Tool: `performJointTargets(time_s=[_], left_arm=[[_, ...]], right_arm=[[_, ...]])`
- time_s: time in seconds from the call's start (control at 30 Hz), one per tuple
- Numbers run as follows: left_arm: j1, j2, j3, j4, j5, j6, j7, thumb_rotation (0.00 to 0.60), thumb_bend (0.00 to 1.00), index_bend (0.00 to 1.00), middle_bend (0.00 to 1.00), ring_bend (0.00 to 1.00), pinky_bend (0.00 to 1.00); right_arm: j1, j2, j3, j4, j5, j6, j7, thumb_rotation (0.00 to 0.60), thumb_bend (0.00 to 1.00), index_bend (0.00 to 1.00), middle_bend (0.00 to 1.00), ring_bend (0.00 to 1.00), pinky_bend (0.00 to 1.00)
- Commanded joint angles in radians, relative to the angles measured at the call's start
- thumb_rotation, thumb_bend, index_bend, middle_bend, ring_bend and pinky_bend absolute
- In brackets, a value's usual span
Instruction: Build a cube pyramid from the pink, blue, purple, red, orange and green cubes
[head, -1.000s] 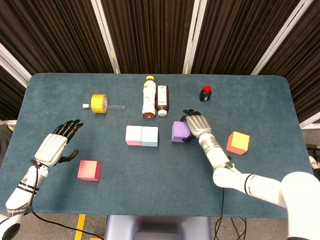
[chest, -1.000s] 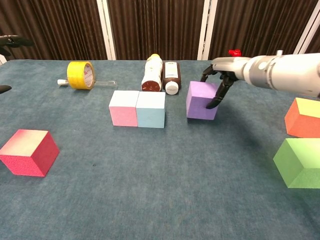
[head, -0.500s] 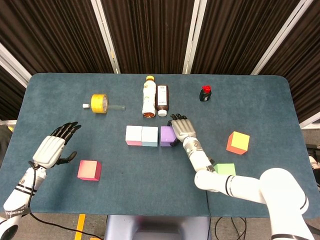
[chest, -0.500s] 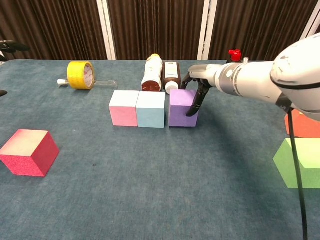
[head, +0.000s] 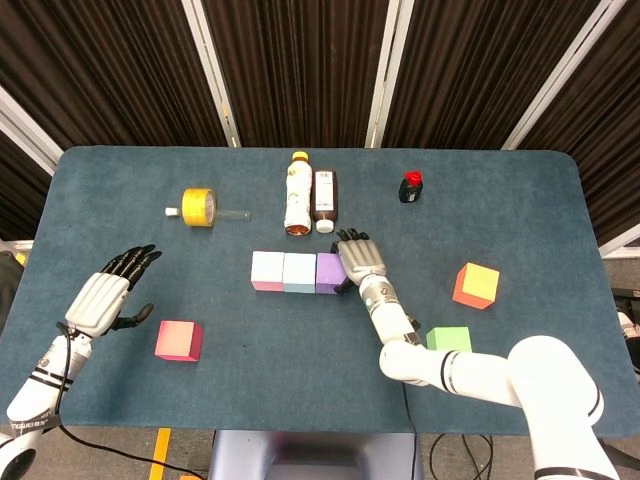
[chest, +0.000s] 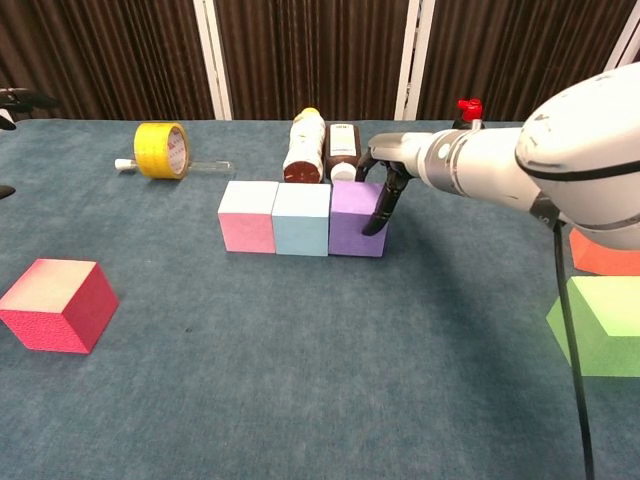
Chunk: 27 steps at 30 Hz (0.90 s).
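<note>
Pink cube (head: 267, 270), blue cube (head: 299, 272) and purple cube (head: 329, 273) stand touching in one row at mid-table. My right hand (head: 358, 260) holds the purple cube (chest: 355, 217) from its right side, with fingers (chest: 380, 205) down its right face and over its back top edge. The red cube (head: 178, 340) lies front left, and my left hand (head: 105, 295) hovers open just left of it, fingers spread. At the right are the orange cube (head: 476, 285) and, nearer the front, the green cube (head: 449, 340).
Behind the row lie a white-and-yellow bottle (head: 296, 193) and a brown bottle (head: 325, 200), close to my right hand. A yellow tape roll (head: 198, 207) with a clear tube sits back left. A small red-capped black object (head: 411, 186) stands back right.
My right hand has brought the purple cube leftwards until it touches the blue cube. The left hand has hardly moved.
</note>
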Motion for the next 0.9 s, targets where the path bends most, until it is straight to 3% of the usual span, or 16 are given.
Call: performJointTargets(time_s=[0.03,0.9], left_arm=[[0.0,-0.002,0.0,0.002,0.002,-0.002,-0.002,0.6,0.37,0.07,0.01,0.0,0.14],[-0.001,-0.011,-0.001,0.023,0.008,-0.019,-0.026,0.6,0.37,0.07,0.0,0.0,0.14]], right_arm=[[0.002,-0.004,0.001,0.004,0.002,0.001,-0.004,0.6,0.32,0.51,0.18,0.07,0.22],[0.006,-0.033,0.019,0.025,0.012,0.008,-0.03,0.6,0.32,0.48,0.18,0.07,0.22]])
